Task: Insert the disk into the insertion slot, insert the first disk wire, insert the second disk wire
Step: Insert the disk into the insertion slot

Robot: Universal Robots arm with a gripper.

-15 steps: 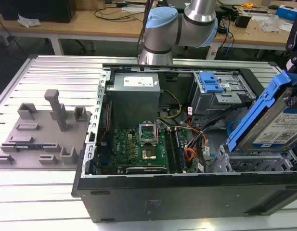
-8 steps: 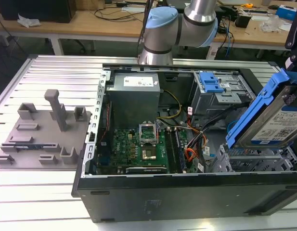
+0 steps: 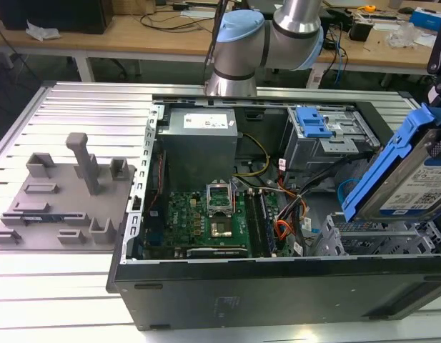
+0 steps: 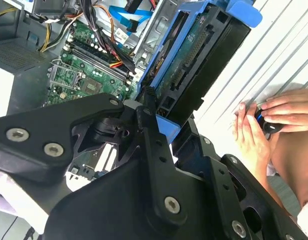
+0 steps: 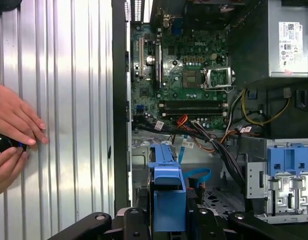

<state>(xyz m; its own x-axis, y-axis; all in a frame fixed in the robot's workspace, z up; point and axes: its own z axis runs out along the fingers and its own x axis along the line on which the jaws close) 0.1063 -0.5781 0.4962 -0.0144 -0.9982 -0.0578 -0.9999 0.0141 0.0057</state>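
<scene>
The disk (image 3: 409, 175) is a silver drive in a blue plastic carrier, held tilted in the air above the right end of the open computer case (image 3: 277, 286). My gripper (image 4: 166, 120) is shut on the disk (image 4: 193, 65), its black fingers (image 4: 146, 112) clamping the carrier's sides. Below the disk lies the insertion slot (image 3: 374, 239), a low grey perforated metal cage. In the first wrist view the disk (image 5: 166, 185) hangs over the insertion slot (image 5: 140, 162). A loose blue wire (image 5: 196, 175) and a bundle of orange and black wires (image 5: 203, 137) lie beside the slot.
A taller grey bay with a blue latch (image 3: 316, 128) stands behind the slot. The green motherboard (image 3: 206, 218) and grey power supply (image 3: 199, 132) occupy the case's left part. A grey fixture (image 3: 63, 193) sits on the exterior view's left. A person's hands (image 4: 266, 122) rest on the ribbed table.
</scene>
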